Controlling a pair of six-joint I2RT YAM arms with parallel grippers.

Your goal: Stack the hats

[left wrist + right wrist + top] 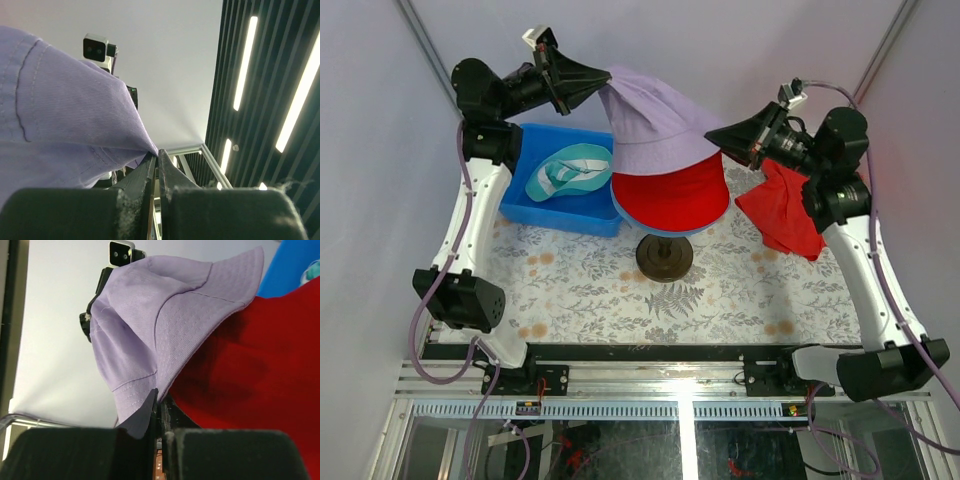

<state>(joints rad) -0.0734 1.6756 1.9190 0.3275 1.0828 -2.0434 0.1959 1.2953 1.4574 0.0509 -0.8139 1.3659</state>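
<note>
Cloth with a pale leaf print is spread over the table [590, 290]. A dark round stand base [665, 258] is seen near mid-table. Above it a red hat [675, 190] is seated, with the edge of a blue hat [636, 225] showing just under its brim. To the right a flat red cloth [785, 215] is draped beside the right arm. To the left a teal hat [565, 172] is lying inside a blue bin [560, 215].

A lilac hat [655, 125] is held up over the red hat, its lower edge touching the red crown. The left gripper [608, 73] is clamped fully closed on the top of the lilac crown. The right gripper [712, 133] is pinched tight on the right brim. Cloth is seen nipped between the closed fingers in both wrist views.
</note>
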